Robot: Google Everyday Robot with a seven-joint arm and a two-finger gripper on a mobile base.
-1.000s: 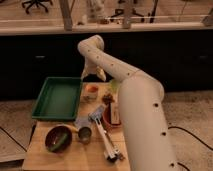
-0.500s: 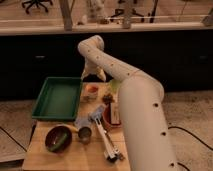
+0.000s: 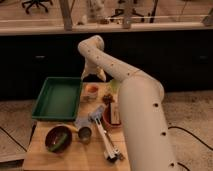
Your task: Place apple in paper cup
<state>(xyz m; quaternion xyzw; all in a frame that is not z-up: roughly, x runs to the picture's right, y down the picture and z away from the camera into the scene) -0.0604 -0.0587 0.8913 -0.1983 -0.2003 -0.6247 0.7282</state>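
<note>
— Gripper [image 3: 94,75] first: where is it?
— Camera view: at the end of the white arm [image 3: 135,100], hanging just above the paper cup [image 3: 91,96], beside the green tray [image 3: 57,97] on the wooden table [image 3: 65,160]. It is open.
— And the apple [image 3: 91,89]?
— Sitting in the cup's mouth, orange-red top showing. A pale green cup [image 3: 114,86] stands near it; the terracotta bowl [image 3: 105,119] lies nearer the camera.

Wooden table [image 3: 65,161] holds green tray [image 3: 57,97], dark bowl [image 3: 57,139], paper cup [image 3: 90,95] (gripper [image 3: 94,76] hovers above).
</note>
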